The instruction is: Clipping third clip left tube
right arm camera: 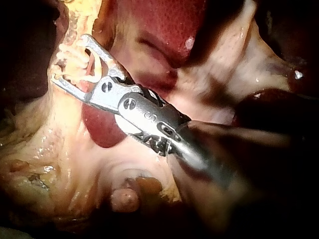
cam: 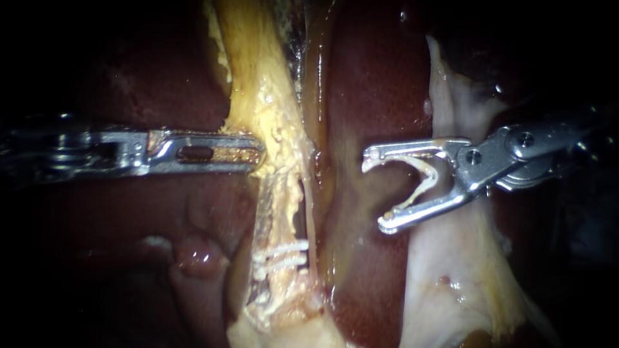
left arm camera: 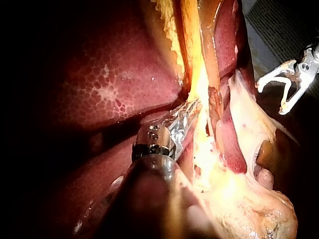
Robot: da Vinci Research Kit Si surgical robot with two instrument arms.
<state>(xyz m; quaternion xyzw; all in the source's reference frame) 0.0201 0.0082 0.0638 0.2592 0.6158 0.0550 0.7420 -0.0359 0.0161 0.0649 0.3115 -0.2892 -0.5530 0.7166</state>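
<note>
The dark red liver (cam: 374, 77) fills the background. Down the centre-left runs the left tube (cam: 274, 129), a yellow, crusty, ragged strand. The left instrument (cam: 256, 153) has its jaws closed on the tube's edge. The right instrument (cam: 376, 193) is clear of the tube, its jaws spread wide around a white clip (cam: 431, 177). Lower down, two clips (cam: 282, 256) cross the tube.
</note>
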